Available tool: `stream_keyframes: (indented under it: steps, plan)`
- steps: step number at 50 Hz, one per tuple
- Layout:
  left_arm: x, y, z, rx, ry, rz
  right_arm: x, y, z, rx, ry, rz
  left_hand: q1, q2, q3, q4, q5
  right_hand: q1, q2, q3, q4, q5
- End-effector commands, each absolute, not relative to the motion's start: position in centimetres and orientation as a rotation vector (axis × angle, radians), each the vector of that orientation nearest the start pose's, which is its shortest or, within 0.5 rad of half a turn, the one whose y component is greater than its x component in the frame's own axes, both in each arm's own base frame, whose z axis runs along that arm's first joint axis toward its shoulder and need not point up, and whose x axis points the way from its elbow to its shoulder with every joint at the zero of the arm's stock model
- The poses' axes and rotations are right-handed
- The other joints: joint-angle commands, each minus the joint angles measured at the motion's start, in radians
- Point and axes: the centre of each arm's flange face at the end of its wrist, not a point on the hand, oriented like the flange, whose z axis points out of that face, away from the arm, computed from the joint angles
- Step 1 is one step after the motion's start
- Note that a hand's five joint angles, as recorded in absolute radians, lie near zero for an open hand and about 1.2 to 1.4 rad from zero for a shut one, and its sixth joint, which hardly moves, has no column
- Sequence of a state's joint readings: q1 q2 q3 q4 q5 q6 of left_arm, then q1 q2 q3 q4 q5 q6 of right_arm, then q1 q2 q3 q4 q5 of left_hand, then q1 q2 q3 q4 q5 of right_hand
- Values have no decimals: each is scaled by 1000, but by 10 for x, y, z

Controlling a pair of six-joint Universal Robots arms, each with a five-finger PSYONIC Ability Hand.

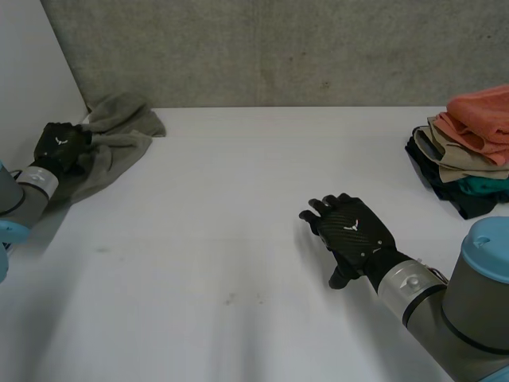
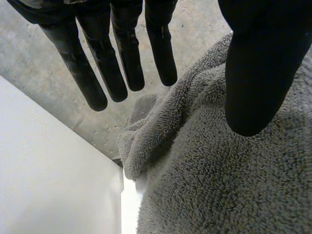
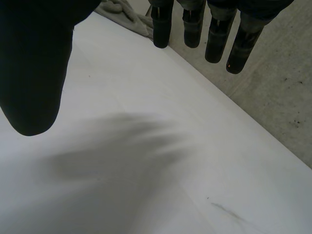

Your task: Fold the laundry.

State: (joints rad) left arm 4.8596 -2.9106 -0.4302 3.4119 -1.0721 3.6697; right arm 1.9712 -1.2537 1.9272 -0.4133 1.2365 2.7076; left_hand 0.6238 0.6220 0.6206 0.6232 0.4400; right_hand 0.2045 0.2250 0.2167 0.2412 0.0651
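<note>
A crumpled grey towel lies at the table's far left corner, against the wall. My left hand rests at the towel's left edge. In the left wrist view its fingers are straight and spread above the towel, with the thumb apart over the pile; nothing is pinched. My right hand hovers open over the bare table right of the middle, palm down. In the right wrist view its fingers are straight and point toward the far-off towel.
A stack of folded laundry, orange on top with beige, teal and dark pieces below, stands at the table's right edge. The white table stretches between the hands. A concrete wall runs along the back and a white panel stands at the left.
</note>
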Motion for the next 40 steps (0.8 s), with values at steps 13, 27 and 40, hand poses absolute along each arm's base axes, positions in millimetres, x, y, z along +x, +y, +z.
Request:
stream_keyframes:
  steps: [13,27,40]
  plan:
    - [-131,-538,74,1177,1769,-2173,268,-220,135,-1214,1987,-1730,42,44,45,42,51,-30,-50,-42,-67,-65]
    - [-135,-531,81,1281,1666,-2109,268,-221,133,-1214,1996,-1720,33,35,36,34,42,-30,-50,-42,-67,-65]
    - [-131,-529,75,1289,1671,-2081,268,-221,131,-1215,2000,-1714,92,93,95,92,101,-30,-50,-42,-67,-65]
